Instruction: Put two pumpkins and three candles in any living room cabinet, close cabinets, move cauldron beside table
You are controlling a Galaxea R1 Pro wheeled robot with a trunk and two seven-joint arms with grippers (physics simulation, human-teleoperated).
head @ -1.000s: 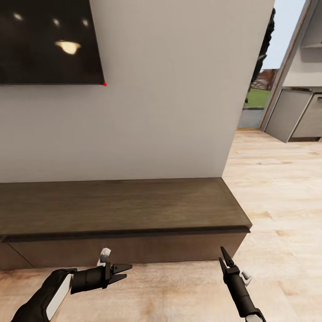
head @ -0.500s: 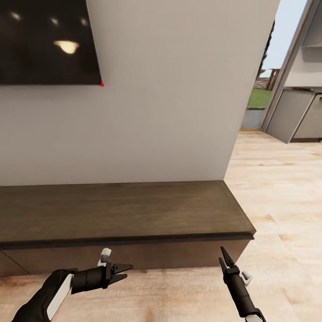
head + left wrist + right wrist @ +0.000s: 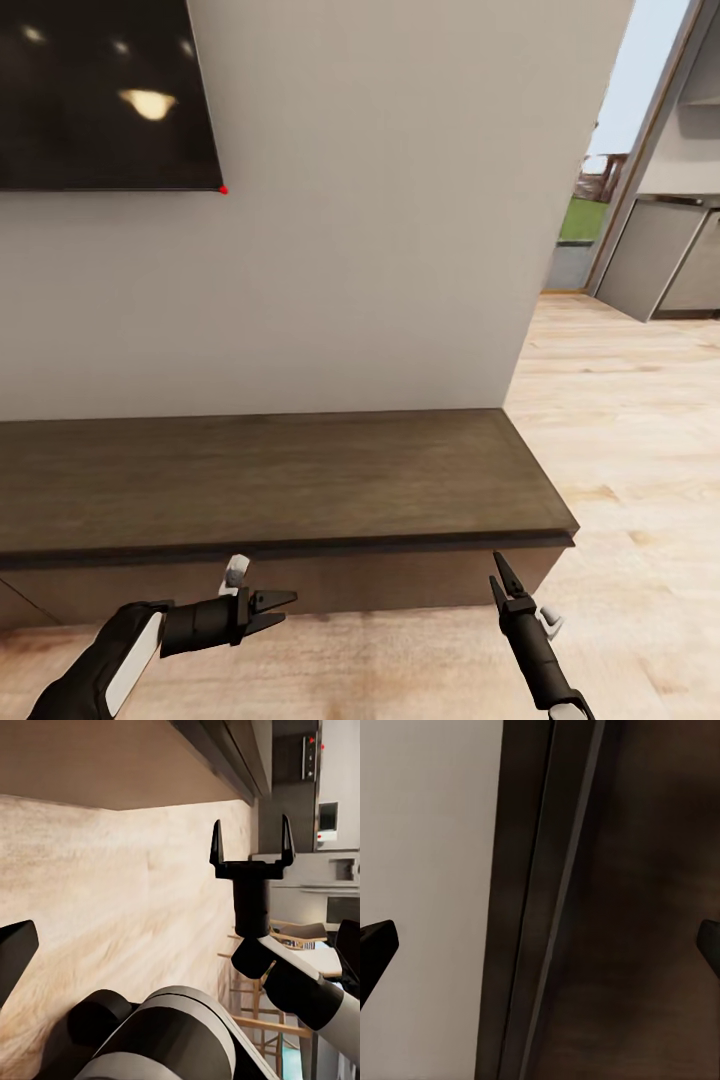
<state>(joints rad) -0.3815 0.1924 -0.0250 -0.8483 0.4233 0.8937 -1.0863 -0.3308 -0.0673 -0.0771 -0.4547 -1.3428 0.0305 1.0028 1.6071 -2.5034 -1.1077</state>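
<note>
A black wall-mounted screen (image 3: 105,95) hangs over the long, low, dark-brown wooden cabinet (image 3: 270,480), whose fronts look shut from here. Before it, the left gripper (image 3: 283,608) hovers low with fingers spread and empty; the right gripper (image 3: 497,577) points at the cabinet's front, likewise spread and empty. With no pumpkins, candles or cauldron around, I'd judge the collecting remains to be done.
</note>
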